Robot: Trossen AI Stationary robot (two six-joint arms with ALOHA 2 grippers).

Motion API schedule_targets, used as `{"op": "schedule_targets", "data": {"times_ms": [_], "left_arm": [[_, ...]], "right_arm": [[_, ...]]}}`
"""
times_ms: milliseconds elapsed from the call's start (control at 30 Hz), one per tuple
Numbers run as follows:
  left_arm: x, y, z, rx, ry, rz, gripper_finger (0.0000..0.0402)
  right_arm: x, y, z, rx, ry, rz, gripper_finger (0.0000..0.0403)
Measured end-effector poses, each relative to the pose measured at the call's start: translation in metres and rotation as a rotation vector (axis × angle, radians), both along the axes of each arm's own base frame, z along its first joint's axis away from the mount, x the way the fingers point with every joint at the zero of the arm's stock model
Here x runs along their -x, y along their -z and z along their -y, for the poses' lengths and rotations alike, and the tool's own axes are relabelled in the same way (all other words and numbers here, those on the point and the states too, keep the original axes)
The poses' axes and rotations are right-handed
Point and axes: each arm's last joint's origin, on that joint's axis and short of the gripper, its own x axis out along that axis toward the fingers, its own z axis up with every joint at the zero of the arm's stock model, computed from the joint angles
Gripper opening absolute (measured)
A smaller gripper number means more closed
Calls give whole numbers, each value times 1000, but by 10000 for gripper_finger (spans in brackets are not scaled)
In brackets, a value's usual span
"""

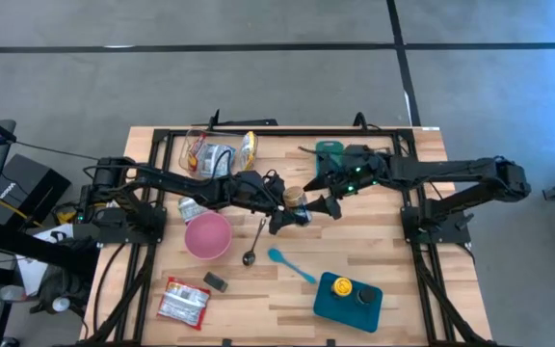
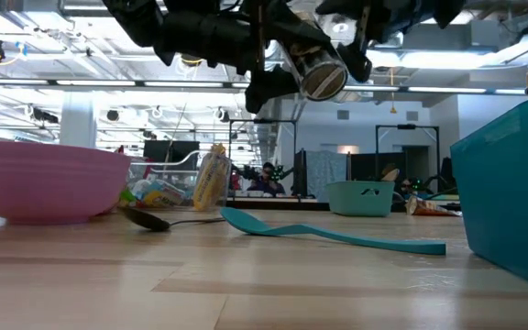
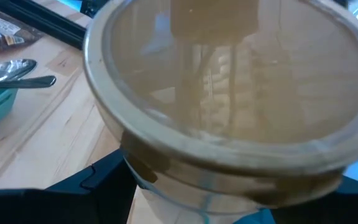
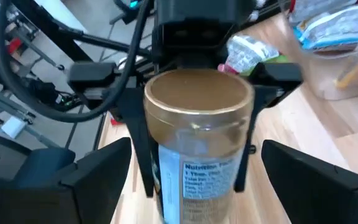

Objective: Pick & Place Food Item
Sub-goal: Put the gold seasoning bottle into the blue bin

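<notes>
A glass jar (image 4: pixel 197 124) with a gold lid (image 4: pixel 199 93) and a white nutrition label hangs in the air over the table's middle (image 1: pixel 295 197). My left gripper (image 1: pixel 287 210) is shut on it. In the low view the jar (image 2: pixel 320 71) is high above the wooden table. My right gripper (image 4: pixel 199 193) faces the jar from the table's right (image 1: pixel 331 200). It is open, with one finger out on either side of the jar and apart from it. My left gripper pinches the jar's glass body just below the lid (image 4: pixel 160 146) between its two fingers (image 4: pixel 140 140), one on each side. The fingers come about level from the table's left. The jar is lifted clear of the table and tilted, its lid toward my left gripper.
Below lie a pink bowl (image 1: pixel 207 235), a metal spoon (image 1: pixel 254 243) and a teal spatula (image 1: pixel 290 264). A teal tray (image 1: pixel 335 306) holding a yellow thing sits near right, a snack packet (image 1: pixel 183 302) near left. A clear tub of food packets (image 1: pixel 215 154) and a teal bin (image 1: pixel 330 152) stand at the back.
</notes>
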Motion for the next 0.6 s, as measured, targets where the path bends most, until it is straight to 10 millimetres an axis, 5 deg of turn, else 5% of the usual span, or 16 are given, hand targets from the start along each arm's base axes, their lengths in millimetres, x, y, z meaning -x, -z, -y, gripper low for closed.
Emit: {"op": "schedule_targets", "data": {"times_ms": [267, 600], "left_arm": [[0, 1, 1, 4, 1, -16, 282], [1, 4, 1, 8, 11, -49, 281]], "right_arm": [[-19, 18, -1, -64, -38, -28, 354], [-22, 14, 0, -58, -33, 29, 354]]}}
